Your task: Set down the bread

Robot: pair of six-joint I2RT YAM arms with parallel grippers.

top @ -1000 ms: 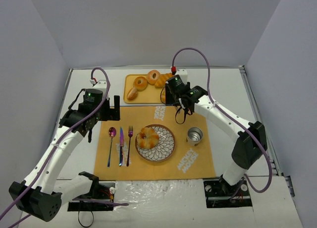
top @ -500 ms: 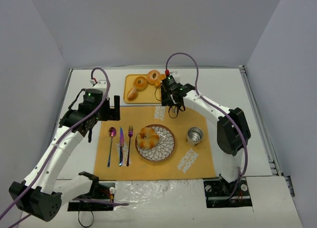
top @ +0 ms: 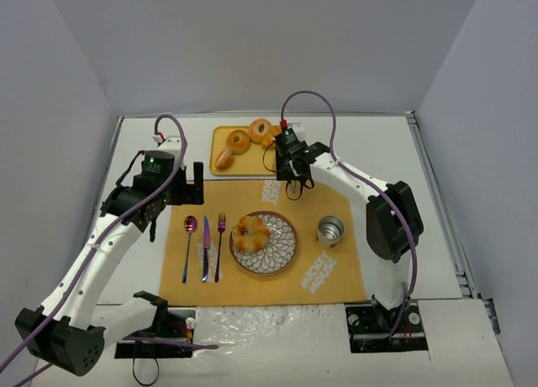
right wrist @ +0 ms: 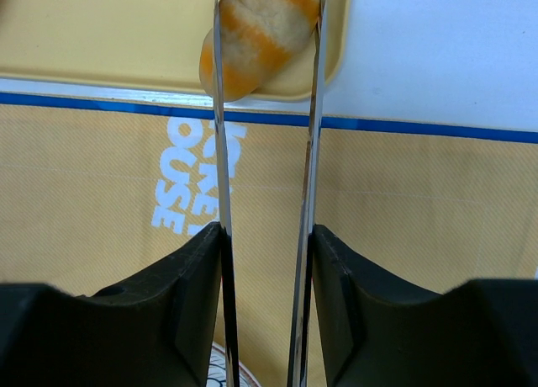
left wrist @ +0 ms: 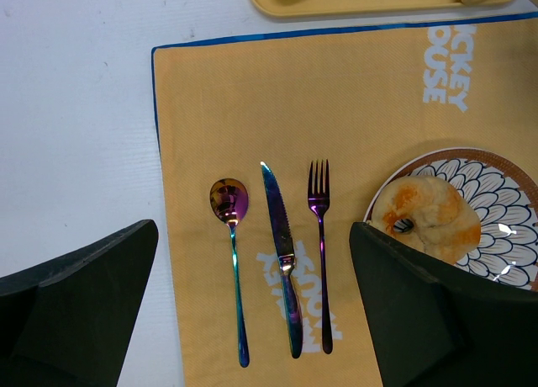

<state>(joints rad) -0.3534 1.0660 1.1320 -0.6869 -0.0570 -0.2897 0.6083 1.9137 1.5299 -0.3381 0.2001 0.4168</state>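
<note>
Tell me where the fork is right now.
In the top view the fork lies on the left half of the orange placemat, between the knife and the plate.

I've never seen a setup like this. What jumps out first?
A laid place on the orange mat: a bread ring on a patterned plate, with a shiny purple spoon, knife and fork to its left. Behind it, the jaws of the right arm sit on either side of a striped roll at the corner of a yellow tray.

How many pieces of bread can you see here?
6. One bun on the plate; five on the tray: two rings, a pale roll, a striped roll between the right fingers, and another bread behind it.
</note>
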